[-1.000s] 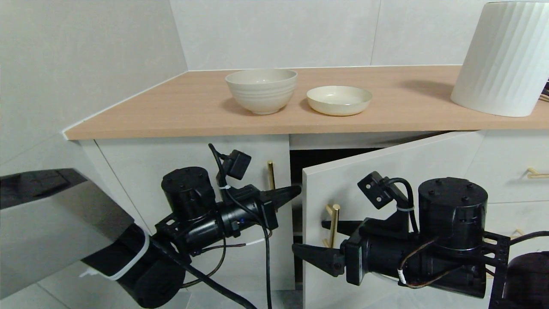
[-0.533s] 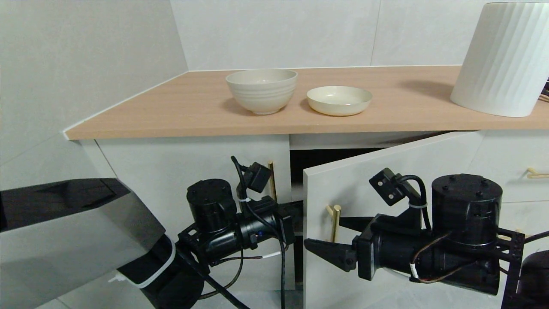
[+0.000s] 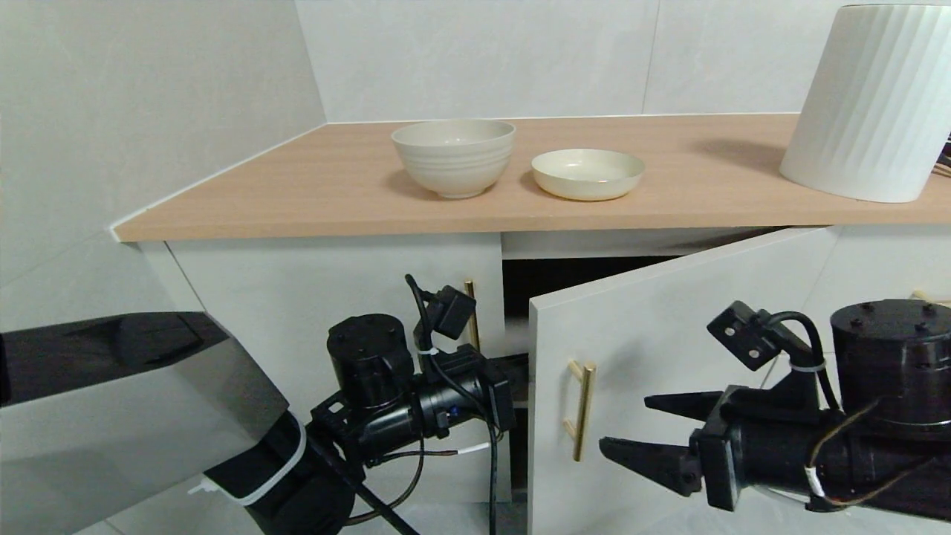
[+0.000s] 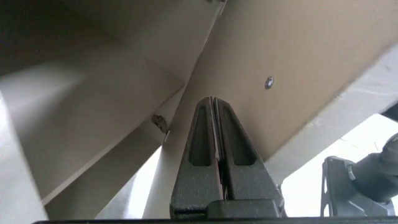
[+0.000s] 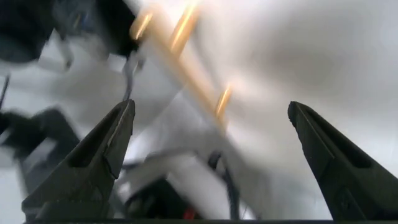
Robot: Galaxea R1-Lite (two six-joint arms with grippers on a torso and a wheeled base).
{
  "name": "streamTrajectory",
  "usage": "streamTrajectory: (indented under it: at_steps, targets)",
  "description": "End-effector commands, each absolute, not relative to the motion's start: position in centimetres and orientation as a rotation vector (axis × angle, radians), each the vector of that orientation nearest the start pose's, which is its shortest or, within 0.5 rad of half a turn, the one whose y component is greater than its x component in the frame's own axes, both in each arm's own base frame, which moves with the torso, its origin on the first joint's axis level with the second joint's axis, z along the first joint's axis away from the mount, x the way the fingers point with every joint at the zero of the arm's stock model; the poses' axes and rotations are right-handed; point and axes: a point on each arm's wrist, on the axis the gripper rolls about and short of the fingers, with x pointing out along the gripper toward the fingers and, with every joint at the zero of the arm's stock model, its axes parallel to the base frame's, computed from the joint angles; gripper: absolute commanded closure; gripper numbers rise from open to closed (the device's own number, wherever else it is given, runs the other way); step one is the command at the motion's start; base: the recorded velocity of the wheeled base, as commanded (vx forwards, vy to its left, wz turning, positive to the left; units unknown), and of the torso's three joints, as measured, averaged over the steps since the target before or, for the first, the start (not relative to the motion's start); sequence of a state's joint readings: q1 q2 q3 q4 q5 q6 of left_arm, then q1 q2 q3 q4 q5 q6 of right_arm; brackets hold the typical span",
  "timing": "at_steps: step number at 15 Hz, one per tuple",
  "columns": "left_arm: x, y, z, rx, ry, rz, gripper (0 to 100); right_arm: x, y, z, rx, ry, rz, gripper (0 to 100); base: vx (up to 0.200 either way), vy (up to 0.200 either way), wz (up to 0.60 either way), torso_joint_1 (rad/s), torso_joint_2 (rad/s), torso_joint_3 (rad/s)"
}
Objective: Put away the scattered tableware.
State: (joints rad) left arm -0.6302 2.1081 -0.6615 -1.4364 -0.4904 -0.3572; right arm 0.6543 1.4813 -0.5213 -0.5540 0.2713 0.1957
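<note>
Sitting behind the cabinet door (image 3: 669, 319), the left gripper (image 4: 214, 124) is pressing its fingers together. The right gripper (image 3: 624, 423) is hovering, fingers spread, beside the handle (image 3: 582, 409).

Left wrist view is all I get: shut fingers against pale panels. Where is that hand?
Observer: The left hand is in the gap behind the half-open door, under the counter.
Operator: And the other hand?
Observer: The right hand is open, in front of that door, just right of its gold handle and apart from it.
Operator: Tableware put away yet?
Observer: No. A bowl and a shallow dish sit side by side on the counter.
</note>
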Motion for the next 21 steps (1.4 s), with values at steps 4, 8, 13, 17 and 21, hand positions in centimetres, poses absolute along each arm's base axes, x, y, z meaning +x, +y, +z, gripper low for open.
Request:
streamTrajectory:
  at_steps: [4, 8, 13, 17, 21]
  targets:
    - [27.1, -21.6, 9.6, -0.319, 0.206, -1.102, 100, 12.2, 10.4, 17.2, 0.119, 0.522, 0.955, 0, 0.0, 0.0, 0.0, 0.0, 0.0, 0.0]
    - [26.7, -21.7, 9.2, -0.316, 0.227, -1.109, 100, 11.8, 10.1, 16.5, 0.117, 0.55, 0.967, 0, 0.0, 0.0, 0.0, 0.0, 0.0, 0.0]
    - [26.5, -22.1, 9.4, -0.32, 0.225, -1.123, 100, 11.4, 10.5, 16.2, 0.106, 0.569, 0.998, 0, -0.08, 0.0, 0.0, 0.001, 0.0, 0.0]
    - [26.6, -22.2, 9.3, -0.319, 0.23, -1.122, 100, 11.4, 10.5, 16.1, 0.104, 0.57, 1.0, 0, -0.2, 0.0, 0.0, 0.002, 0.0, -0.001]
    - [27.9, -23.3, 9.6, -0.32, 0.234, -1.121, 100, 11.3, 10.5, 16.1, 0.103, 0.571, 1.001, 0, 0.0, 0.0, 0.0, 0.0, 0.0, 0.0]
